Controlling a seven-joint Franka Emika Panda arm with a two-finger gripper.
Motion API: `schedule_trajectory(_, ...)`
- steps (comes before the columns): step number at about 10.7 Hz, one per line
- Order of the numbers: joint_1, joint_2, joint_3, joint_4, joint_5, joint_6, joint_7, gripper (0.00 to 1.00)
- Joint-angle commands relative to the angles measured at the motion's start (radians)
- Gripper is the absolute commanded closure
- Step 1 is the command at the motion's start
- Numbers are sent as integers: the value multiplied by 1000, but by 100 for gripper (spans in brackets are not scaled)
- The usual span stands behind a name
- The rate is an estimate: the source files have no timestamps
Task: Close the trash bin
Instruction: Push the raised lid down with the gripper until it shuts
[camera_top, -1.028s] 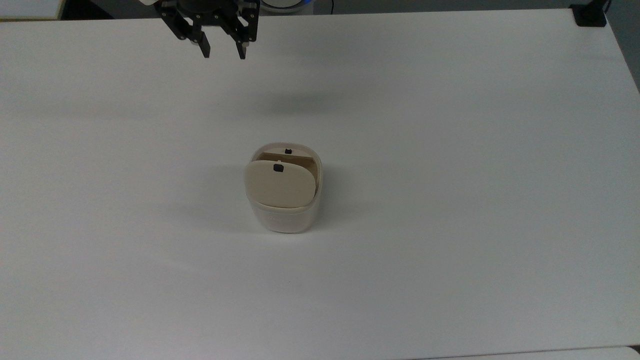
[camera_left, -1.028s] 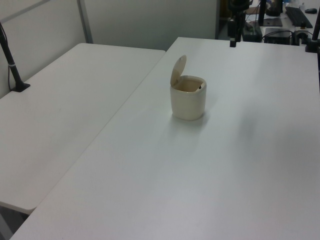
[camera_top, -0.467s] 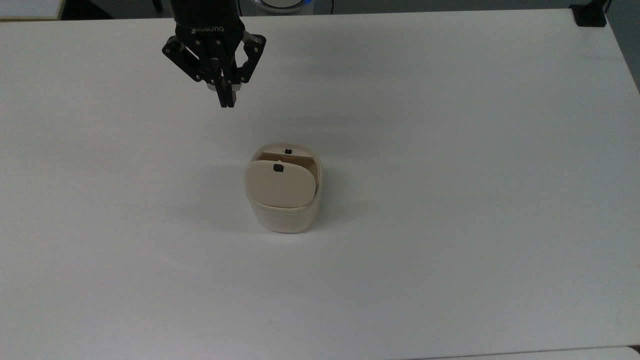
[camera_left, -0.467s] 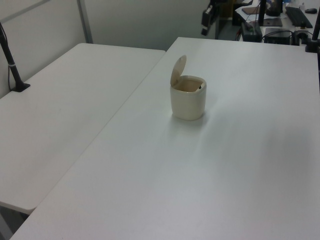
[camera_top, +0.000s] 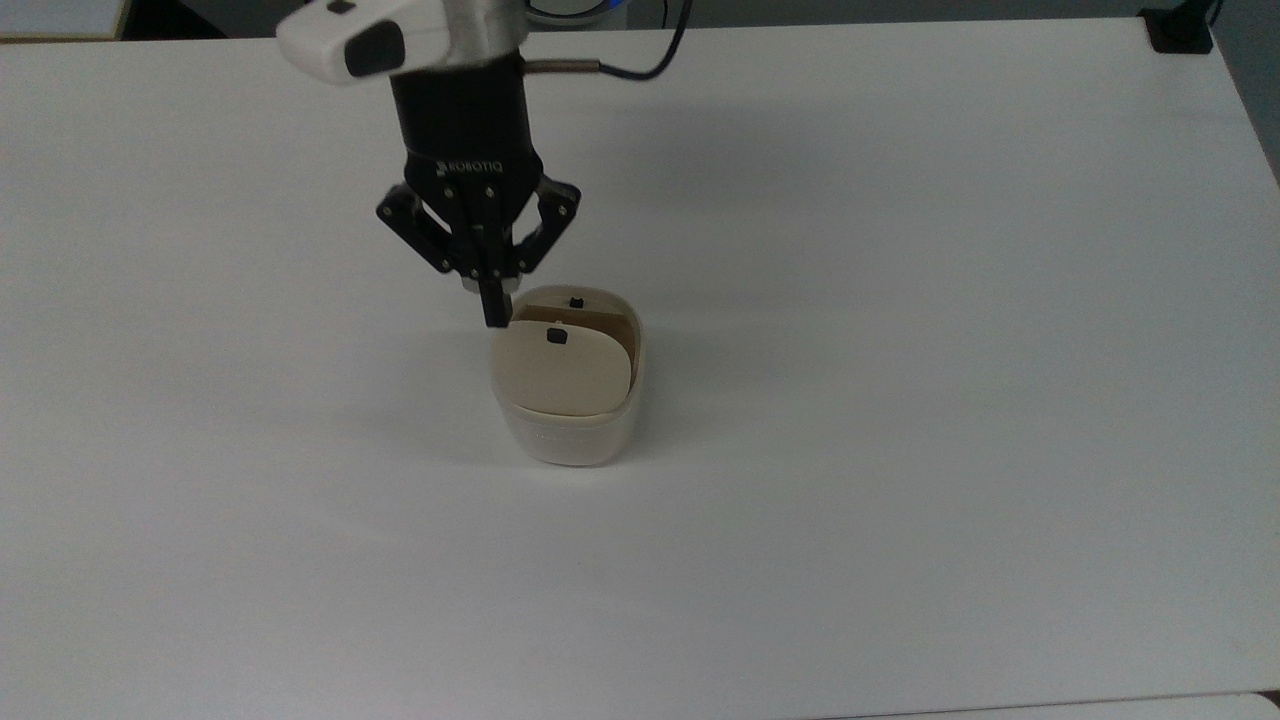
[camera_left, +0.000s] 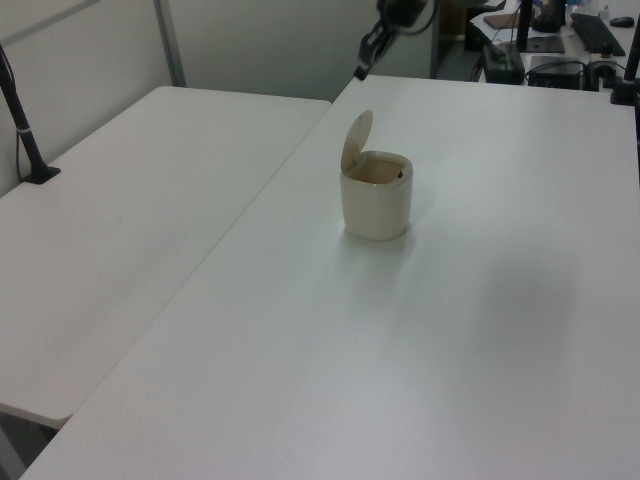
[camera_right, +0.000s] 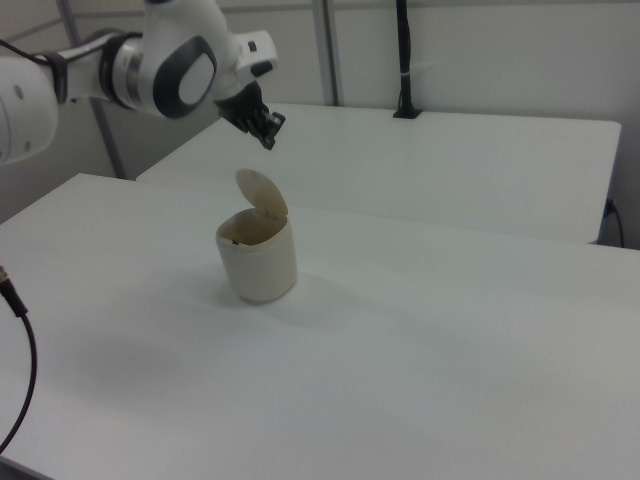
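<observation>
The trash bin (camera_top: 570, 432) is a small cream-white tub standing on the white table (camera_top: 900, 300). Its beige lid (camera_top: 560, 368) is swung up and stands nearly upright, with a small black square mark near its top edge. The left view shows the bin (camera_left: 378, 200) with its lid (camera_left: 356, 140) raised on the left view's left side. My gripper (camera_top: 492, 318) is shut with nothing in it, its fingertips just beside the lid's upper left corner in the top view. In the right view my gripper (camera_right: 268, 141) hangs a little above the lid (camera_right: 262, 192), apart from it, over the bin (camera_right: 258, 262).
A second white table (camera_left: 130, 210) adjoins on the left view's left, with a black clamped post (camera_left: 25, 135) on it. A black clamp (camera_top: 1180, 30) sits at the table's far right corner in the top view. A black cable (camera_right: 18, 350) trails at the right view's left edge.
My gripper went from open to shut as it travelled from the table's far edge down the top view to the bin's raised lid. The bin and lid have not moved.
</observation>
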Motion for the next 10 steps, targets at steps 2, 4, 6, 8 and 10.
schedule_trajectory(2,42,63,-9,13,-10,33,24,100)
schedule_trajectory(4,44,64,-9,5,-20,-74,11,100)
schedule_trajectory(6,50,66,-9,2,-30,-249,-20,100)
schedule_trajectory(8,55,66,-9,-24,-30,-323,-31,100)
schedule_trajectory(10,56,107,-9,-32,-34,-317,-31,100)
